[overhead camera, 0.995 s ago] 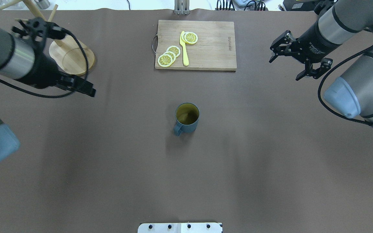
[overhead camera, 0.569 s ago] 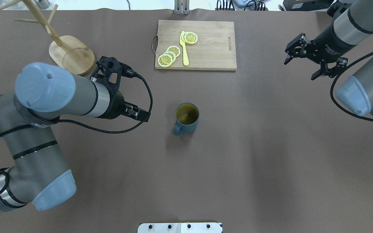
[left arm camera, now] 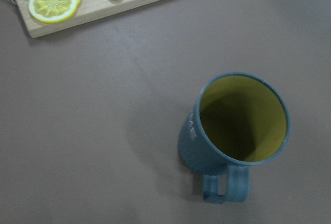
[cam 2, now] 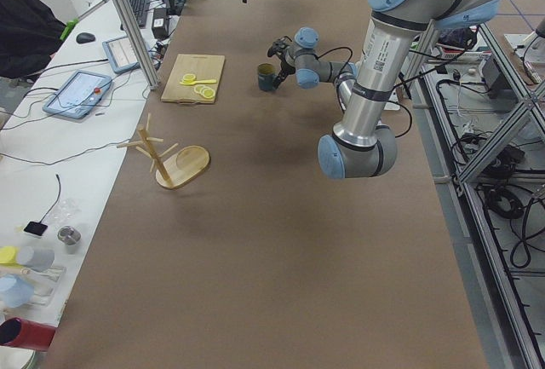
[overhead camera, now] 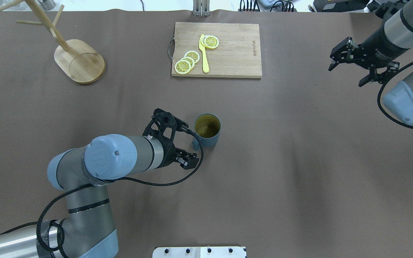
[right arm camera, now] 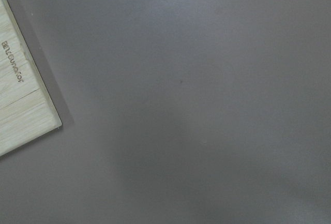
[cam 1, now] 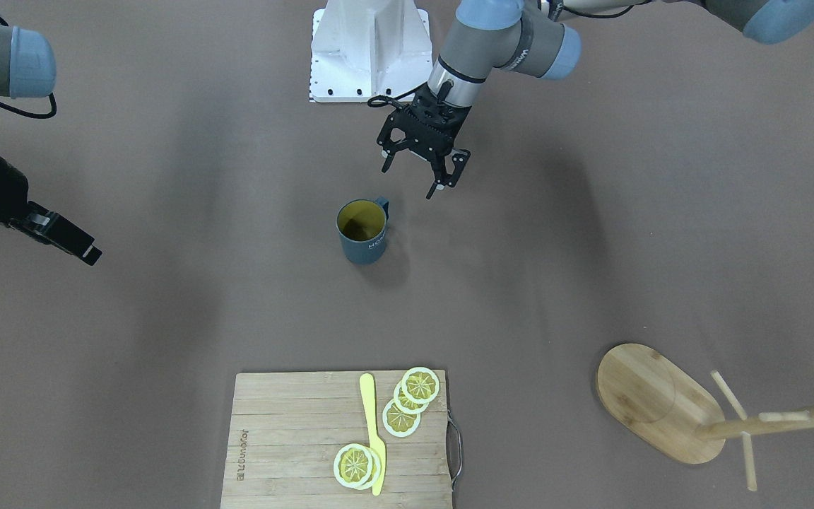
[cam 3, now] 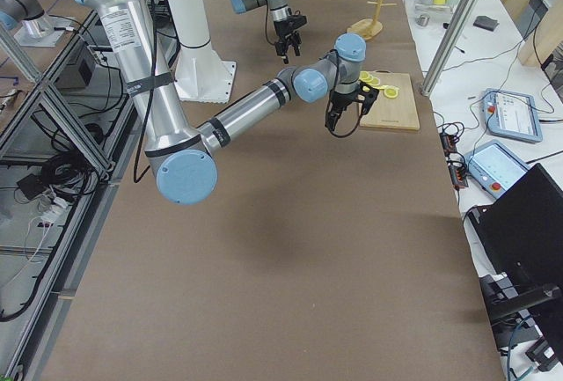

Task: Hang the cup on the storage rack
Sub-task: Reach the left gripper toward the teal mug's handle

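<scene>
The slate-blue cup with a yellow-olive inside stands upright at mid-table, its handle toward the robot. It also shows in the front view and in the right part of the left wrist view. My left gripper is open and empty, and hovers above the table just beside the cup's handle side, not touching it. The bamboo storage rack stands at the far left with bare pegs. My right gripper is open and empty, far off at the right edge.
A wooden cutting board with lemon slices and a yellow knife lies at the back centre. The right wrist view shows only the brown table cover and a corner of the board.
My left arm has swung from beside the rack across to the cup. My right arm has drawn back toward the right edge. The cup has not moved.
</scene>
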`<state>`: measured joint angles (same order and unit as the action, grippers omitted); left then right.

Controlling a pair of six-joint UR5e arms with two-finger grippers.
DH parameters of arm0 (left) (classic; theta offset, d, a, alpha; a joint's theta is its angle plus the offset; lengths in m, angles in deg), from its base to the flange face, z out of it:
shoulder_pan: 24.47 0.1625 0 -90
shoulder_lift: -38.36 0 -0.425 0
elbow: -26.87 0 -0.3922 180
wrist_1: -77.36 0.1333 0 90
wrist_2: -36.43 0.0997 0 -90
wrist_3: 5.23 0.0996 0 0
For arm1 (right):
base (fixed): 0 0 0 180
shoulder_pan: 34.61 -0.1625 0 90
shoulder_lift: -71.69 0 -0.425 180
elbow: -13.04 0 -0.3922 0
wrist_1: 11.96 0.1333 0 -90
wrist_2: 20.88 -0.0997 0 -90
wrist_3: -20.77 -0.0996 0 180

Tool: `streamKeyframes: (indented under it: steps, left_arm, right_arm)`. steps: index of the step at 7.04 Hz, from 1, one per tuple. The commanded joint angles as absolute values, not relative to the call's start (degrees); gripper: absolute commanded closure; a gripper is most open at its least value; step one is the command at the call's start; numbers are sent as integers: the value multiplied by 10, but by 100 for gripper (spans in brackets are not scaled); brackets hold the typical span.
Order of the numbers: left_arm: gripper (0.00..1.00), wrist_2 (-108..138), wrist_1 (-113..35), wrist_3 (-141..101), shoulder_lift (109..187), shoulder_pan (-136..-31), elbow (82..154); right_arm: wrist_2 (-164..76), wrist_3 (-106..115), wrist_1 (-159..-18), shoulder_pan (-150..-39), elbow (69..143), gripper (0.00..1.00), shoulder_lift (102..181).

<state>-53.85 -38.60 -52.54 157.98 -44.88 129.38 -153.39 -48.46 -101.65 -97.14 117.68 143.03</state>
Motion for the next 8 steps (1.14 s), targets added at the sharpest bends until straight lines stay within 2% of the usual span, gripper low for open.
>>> streamKeyframes:
  steps: [1,5,8]
  left_arm:
    - [8,-504,-405,-524,1605,-430,1251]
    - [19,-501,-465,-524,1612,-432,1199]
    - [37,-501,-474,-524,1616,-431,1189]
  right_arm:
    - [-1534,-484,-1016,-974,1175,0,1431]
    - [-1534,-485,-1014,-974,1175,0,1431]
    - [-1534,-485,-1014,-974,1175,0,1431]
